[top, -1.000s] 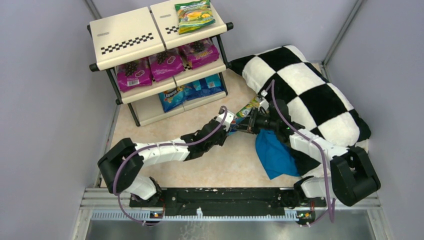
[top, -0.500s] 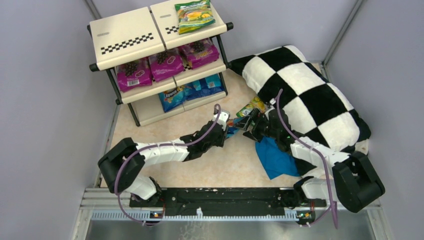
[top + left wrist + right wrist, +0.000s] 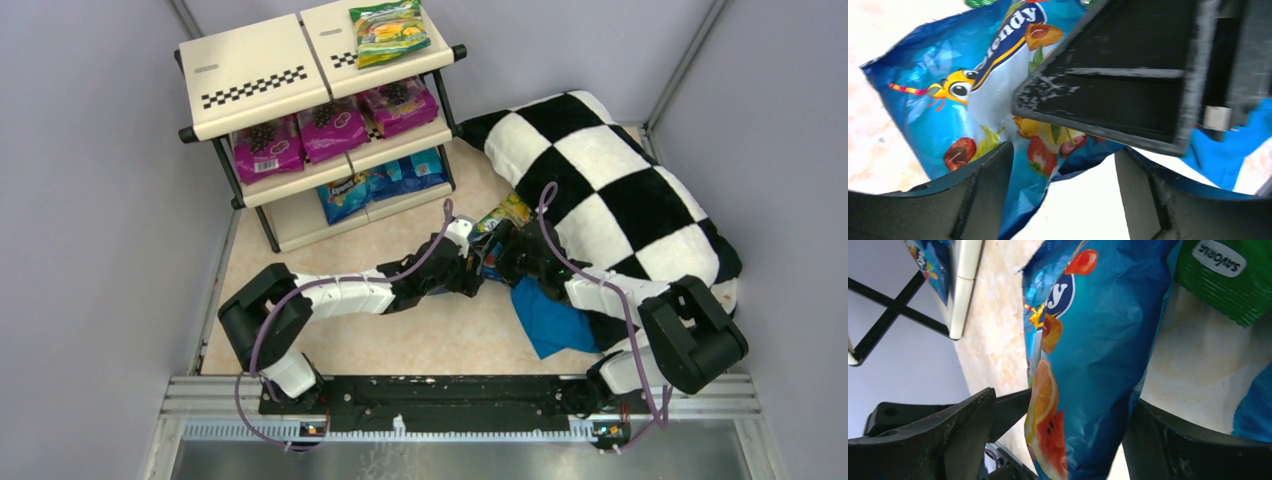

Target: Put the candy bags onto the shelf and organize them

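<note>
Our right gripper (image 3: 1060, 405) straddles one blue bag (image 3: 1098, 340), jaws wide; our left gripper (image 3: 1063, 155) gapes alongside; one green bag (image 3: 1228, 280) beyond.

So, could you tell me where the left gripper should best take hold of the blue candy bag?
Probably its fruit-printed near end, approached from the robot's left. The blue candy bag is a plump, soft pouch, and that end lies between the open fingers of the left gripper, so closing across the film should pinch it.
</note>
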Robot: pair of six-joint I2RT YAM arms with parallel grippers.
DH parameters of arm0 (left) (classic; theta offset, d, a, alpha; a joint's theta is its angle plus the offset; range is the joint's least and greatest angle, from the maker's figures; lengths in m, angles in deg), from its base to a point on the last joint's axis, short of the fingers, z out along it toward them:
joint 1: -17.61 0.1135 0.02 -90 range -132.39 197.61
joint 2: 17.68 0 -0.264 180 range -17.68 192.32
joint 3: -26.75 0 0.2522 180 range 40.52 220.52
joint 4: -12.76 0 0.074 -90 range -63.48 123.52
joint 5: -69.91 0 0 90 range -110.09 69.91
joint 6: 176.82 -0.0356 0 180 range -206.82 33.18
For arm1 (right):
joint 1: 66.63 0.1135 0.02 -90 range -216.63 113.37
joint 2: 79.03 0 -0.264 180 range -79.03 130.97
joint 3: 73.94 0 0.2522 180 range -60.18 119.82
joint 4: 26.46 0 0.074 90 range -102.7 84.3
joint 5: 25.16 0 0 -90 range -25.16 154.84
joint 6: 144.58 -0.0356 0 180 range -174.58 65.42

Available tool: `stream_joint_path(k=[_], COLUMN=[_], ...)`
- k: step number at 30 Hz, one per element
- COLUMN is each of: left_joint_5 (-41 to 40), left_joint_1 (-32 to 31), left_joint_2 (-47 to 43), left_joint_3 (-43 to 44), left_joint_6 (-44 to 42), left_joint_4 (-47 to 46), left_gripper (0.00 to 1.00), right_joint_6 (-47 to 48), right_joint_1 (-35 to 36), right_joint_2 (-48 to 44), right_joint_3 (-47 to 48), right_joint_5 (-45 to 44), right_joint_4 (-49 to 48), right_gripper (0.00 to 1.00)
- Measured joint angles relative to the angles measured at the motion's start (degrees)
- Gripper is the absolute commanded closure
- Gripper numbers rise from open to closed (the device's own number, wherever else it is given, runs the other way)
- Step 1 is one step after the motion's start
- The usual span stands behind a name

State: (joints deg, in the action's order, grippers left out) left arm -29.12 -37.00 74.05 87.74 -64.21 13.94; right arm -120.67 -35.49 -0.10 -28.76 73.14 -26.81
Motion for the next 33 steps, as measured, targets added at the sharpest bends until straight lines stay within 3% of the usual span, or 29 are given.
stream_joint_path(k=[6, 12, 16, 22, 28, 33], left_joint_5=[4.2, 1.8, 2.1, 4.3, 9.8, 14.3], left_joint_1=[-0.3, 0.5, 4.3, 9.8, 10.5, 10.6], left_joint_2=[-2.1, -15.6, -17.5, -9.1, -4.7, -4.5], left_joint_3=[0.9, -5.5, -7.2, -7.1, -7.3, -11.6], left_joint_6=[3.2, 7.6, 10.3, 13.7, 16.7, 20.7], left_joint_4=[5.4, 12.1, 14.2, 14.1, 10.4, 2.9], left_gripper=[0.01, 0.02, 0.11, 0.32, 0.63, 0.73], right_joint_6=[0.1, 0.7, 1.0, 0.9, -0.5, -2.6], right_joint_1=[0.0, -0.1, -0.1, -0.1, -0.1, -0.2], right_joint_2=[1.1, 1.1, 1.1, 1.0, -3.4, -10.8], right_joint_3=[-1.5, -1.6, -2.6, -4.9, -8.3, -12.1], right_joint_5=[0.2, 0.1, 0.0, -0.2, -0.5, -3.0], right_joint_4=[-3.2, -4.2, -5.9, -7.5, -7.8, -7.6], right_gripper=[0.15, 0.16, 0.16, 0.17, 0.17, 0.16])
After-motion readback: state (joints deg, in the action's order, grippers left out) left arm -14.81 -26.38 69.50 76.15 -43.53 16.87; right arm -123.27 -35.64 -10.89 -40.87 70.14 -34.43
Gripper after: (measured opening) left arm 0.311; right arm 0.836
